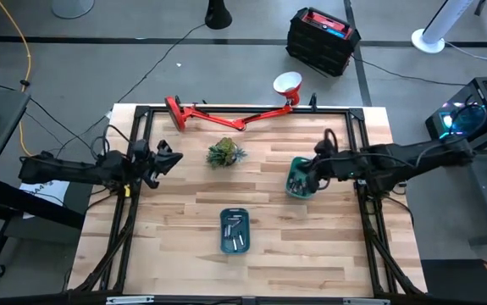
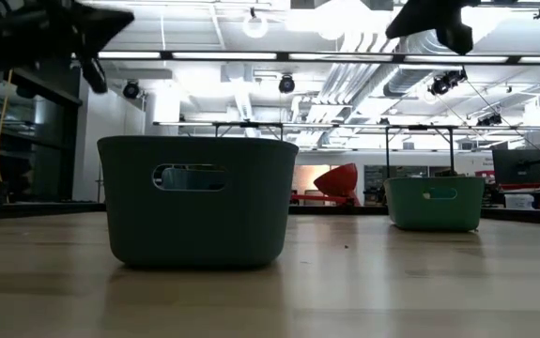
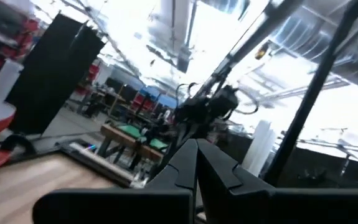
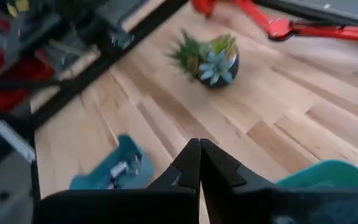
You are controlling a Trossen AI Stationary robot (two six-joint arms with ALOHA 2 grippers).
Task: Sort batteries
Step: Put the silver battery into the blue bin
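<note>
Batteries (image 1: 235, 230) lie in the blue tray (image 1: 224, 240) near the table's front middle. Right gripper (image 1: 309, 178), fingers pressed together and holding nothing, hovers over the green bin (image 1: 294, 188). Left gripper (image 1: 172, 159), also closed, waits at the table's left edge.

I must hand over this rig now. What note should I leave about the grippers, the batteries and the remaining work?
Left gripper: shut, empty, raised near the table's left edge, waiting.
Right gripper: shut, over the green bin on the right side; nothing seen held.
Batteries: several lie in the blue tray at front centre. The green bin holds small items, too unclear to identify.
The potted plant stands behind the tray.
Done: cannot tell how many are sorted.
Left: the batteries in the tray probably still need sorting.
</note>
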